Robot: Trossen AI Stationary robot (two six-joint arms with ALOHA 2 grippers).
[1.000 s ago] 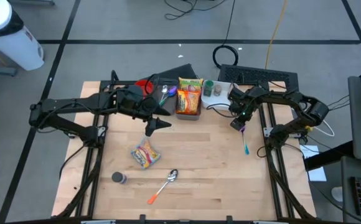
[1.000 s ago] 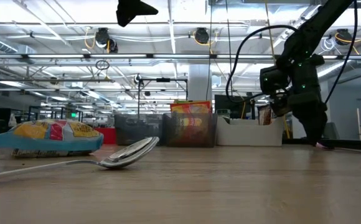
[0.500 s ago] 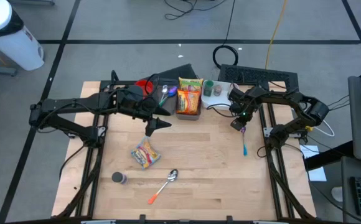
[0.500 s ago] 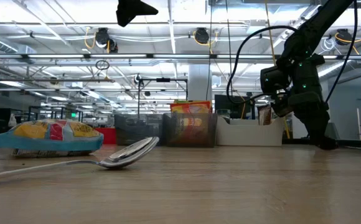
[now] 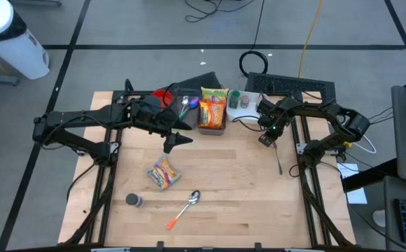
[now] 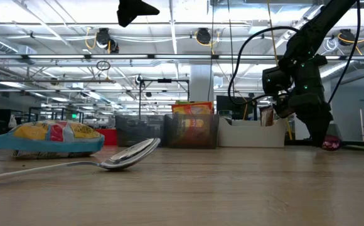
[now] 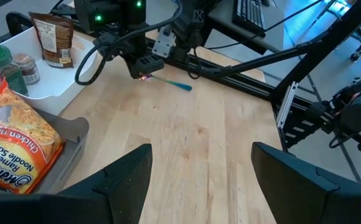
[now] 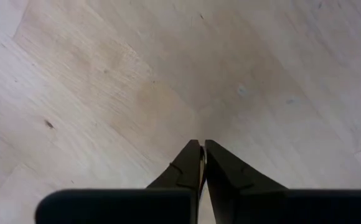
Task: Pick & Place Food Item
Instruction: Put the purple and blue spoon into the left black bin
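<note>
Left pincer (image 5: 177, 140) (image 7: 200, 148) (image 6: 135, 10) hung over the wooden bench (image 5: 224, 189), jaws spread wide, nothing between them. In the low view I saw it high above the surface.

The flat yellow snack packet with red print (image 5: 164, 172) (image 6: 50, 138) lay on the bench, near that pincer in the high view, toward the front edge and a little to its left, not touching it. It sat well below the pincer. It was well apart from the right pincer (image 5: 266, 138) (image 7: 144, 73).

A second food item, the yellow-orange ramen noodle packet (image 5: 213, 108) (image 7: 12, 146), stood in a grey bin (image 5: 211, 129) at the back of the bench, just beyond the left pincer.

Right pincer was down at the bench on the right side with its fingers (image 8: 190, 165) pressed together. A thin teal-handled utensil with a pink end (image 7: 168, 82) (image 5: 278, 159) lay on the bench with its pink end at that pincer's tip. The tip pinched it.

A metal spoon with an orange handle (image 5: 186, 207) (image 6: 125, 156) lay toward the front edge, near the snack packet. A small dark round object (image 5: 133, 201) sat left of it. A white tray (image 7: 50, 87) holding jars and a brown pouch stood beside the bin.
</note>
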